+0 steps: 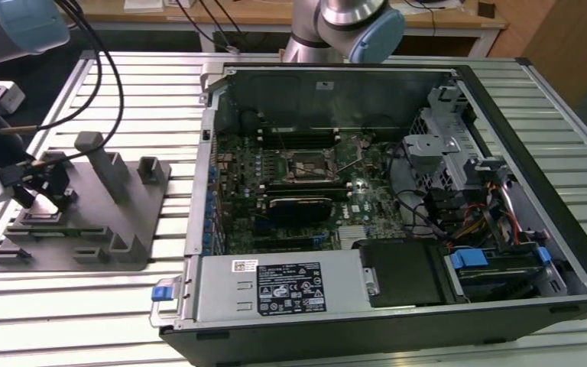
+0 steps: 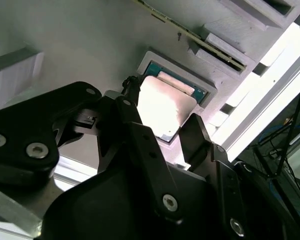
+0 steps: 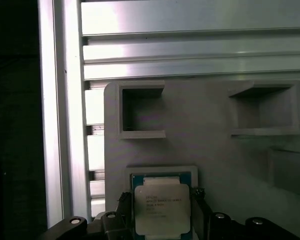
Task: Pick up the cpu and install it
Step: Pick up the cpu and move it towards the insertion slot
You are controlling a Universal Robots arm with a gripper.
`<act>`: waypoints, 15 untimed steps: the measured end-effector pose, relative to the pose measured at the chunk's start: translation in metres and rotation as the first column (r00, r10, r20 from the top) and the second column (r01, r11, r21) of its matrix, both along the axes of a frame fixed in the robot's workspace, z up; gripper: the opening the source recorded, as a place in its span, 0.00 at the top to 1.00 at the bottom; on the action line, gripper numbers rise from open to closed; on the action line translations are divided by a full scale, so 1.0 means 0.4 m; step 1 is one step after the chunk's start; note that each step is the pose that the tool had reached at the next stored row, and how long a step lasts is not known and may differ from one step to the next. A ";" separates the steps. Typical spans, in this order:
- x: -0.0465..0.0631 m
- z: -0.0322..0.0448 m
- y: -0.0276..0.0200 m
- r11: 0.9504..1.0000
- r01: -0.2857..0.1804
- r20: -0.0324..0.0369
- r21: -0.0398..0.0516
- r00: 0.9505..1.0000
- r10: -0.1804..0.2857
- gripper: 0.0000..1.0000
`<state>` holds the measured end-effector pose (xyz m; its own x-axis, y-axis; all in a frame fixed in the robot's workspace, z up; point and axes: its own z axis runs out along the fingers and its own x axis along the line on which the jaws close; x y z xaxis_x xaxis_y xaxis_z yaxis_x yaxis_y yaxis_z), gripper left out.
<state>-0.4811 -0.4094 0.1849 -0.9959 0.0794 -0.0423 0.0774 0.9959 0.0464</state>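
The cpu (image 3: 162,207), a small square chip with a silvery top and green rim, lies in a shallow square recess of the grey holder block (image 3: 205,145). My gripper (image 3: 162,199) straddles it, its black fingers (image 3: 126,202) part open at two opposite edges. In the second wrist view the bright cpu (image 2: 166,105) sits between the gripper (image 2: 165,114) fingers, still down in its recess. In the exterior view the gripper (image 1: 45,200) is low over the holder block (image 1: 120,222) at the exterior view's left. The motherboard's black socket frame (image 1: 307,164) lies inside the open computer case (image 1: 375,92).
The holder block has upright posts (image 1: 95,157) and empty pockets (image 3: 142,112) near the gripper. The block and case rest on a slatted aluminium table (image 1: 69,306). A second arm's base (image 1: 350,27) stands behind the case. Cables (image 1: 100,69) hang over the left side.
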 end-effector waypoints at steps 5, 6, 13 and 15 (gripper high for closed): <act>0.000 -0.006 0.000 1.000 0.000 0.000 0.000 1.000 0.000 0.41; 0.000 -0.007 0.000 1.000 0.000 0.000 0.000 1.000 0.000 0.41; 0.000 -0.011 0.000 1.000 0.000 0.000 0.000 1.000 0.000 0.41; 0.000 -0.013 0.000 1.000 0.000 0.000 0.000 1.000 0.000 0.41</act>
